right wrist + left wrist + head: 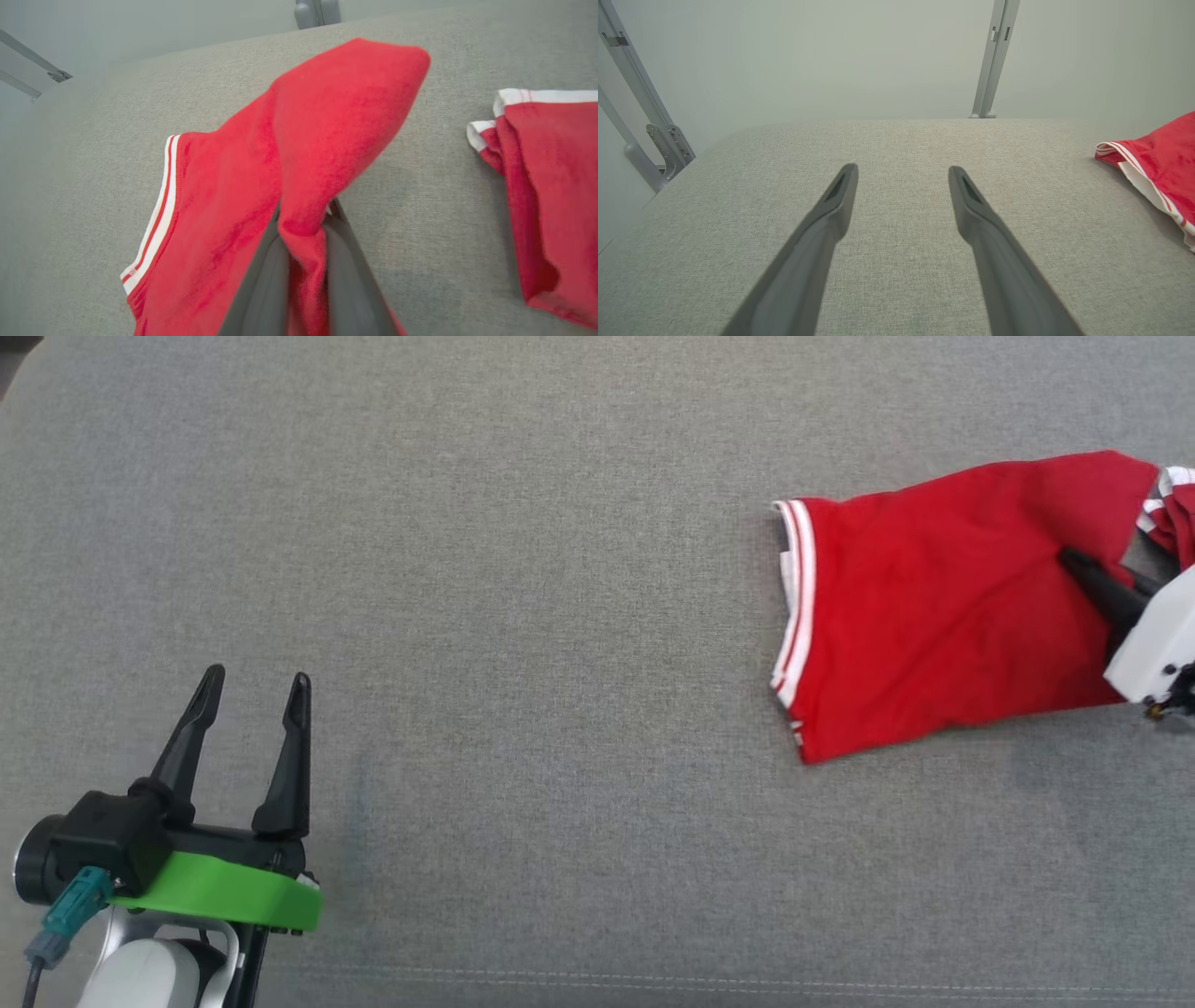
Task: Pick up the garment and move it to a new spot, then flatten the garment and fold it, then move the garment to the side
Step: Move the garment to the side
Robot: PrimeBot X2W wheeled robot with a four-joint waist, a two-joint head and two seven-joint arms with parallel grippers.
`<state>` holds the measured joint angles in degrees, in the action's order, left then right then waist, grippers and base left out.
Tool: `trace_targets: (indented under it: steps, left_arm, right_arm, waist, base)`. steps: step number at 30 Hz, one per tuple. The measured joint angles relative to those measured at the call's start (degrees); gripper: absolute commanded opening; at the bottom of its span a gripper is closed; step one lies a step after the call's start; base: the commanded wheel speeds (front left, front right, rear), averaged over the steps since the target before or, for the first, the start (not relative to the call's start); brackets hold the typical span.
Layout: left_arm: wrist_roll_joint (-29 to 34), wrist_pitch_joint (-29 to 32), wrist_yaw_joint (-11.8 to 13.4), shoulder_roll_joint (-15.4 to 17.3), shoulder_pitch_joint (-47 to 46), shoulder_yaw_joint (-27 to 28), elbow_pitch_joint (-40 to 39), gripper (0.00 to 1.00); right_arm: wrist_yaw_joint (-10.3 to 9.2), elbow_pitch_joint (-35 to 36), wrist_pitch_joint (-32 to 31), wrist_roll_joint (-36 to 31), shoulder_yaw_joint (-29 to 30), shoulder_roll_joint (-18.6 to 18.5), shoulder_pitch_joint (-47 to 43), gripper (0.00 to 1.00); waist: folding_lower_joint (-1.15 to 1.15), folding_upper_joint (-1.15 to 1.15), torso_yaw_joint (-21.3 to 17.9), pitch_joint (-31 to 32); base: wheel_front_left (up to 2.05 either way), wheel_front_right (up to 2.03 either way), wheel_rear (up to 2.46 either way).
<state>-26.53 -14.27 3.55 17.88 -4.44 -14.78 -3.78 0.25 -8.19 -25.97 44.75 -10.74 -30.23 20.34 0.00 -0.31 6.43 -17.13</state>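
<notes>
Head camera: overhead, looking down on grey surface [560, 616]. Wrist cameras: low, along fingers [817, 242]. All 3 share garment [934, 616].

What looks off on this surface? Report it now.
The garment lies rumpled, one fold pinched up into a peak between the fingers of the right gripper. A second red piece lies apart beside it. No tears seen.

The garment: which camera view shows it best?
The head view: the garment lies there almost whole, striped trim included. The right wrist view shows a fold pinched in the right gripper; the left wrist view, one trimmed corner.
</notes>
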Motion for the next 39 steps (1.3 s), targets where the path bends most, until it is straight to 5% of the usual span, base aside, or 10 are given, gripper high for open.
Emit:
trace_targets:
  steps: [6,16,31,32,35,39]
  left_arm:
    - [-0.01,0.0,0.0,-0.79,0.05,-0.75,1.02,1.0]
    - [0.02,0.02,-1.6,-1.75,-0.01,-4.33,1.25,1.0]
    - [0.1,0.59,-2.55,-2.82,-1.41,-6.53,1.53,1.0]
    - [0.09,0.6,-2.55,-2.83,-1.42,-6.46,1.58,1.0]
    - [0.09,0.59,-2.55,-2.83,-1.49,-5.99,2.01,1.0]
    - [0.01,0.59,-2.43,-2.86,-1.51,-5.05,2.98,1.0]
  right_arm:
    - [-2.57,-2.7,-3.0,-1.05,3.63,-6.15,1.6,0.0]
    - [-4.45,-4.8,-5.88,-2.96,6.51,-11.41,2.87,0.0]
    - [-5.9,-5.86,-6.31,-5.75,8.47,-13.82,6.26,0.0]
    - [-5.93,-6.38,-6.28,-6.05,8.55,-13.91,6.22,0.09]
    - [-6.43,-8.29,-5.25,-7.21,9.14,-14.43,6.07,1.0]
    - [-6.9,-10.65,-3.26,-9.26,9.89,-14.72,4.06,1.0]
  waist:
    - [0.0,0.0,-0.96,1.48]
    - [0.0,0.0,-1.11,4.03]
    - [0.0,0.0,0.91,0.74]
    - [0.0,0.0,1.01,0.47]
    - [0.0,0.0,1.22,-0.25]
    - [0.0,0.0,0.98,-0.53]
  base:
    - [0.0,0.0,0.0]
    - [0.0,0.0,0.0]
    - [0.0,0.0,0.0]
    - [0.0,0.0,0.0]
    - [0.0,0.0,0.0]
    - [0.0,0.0,0.0]
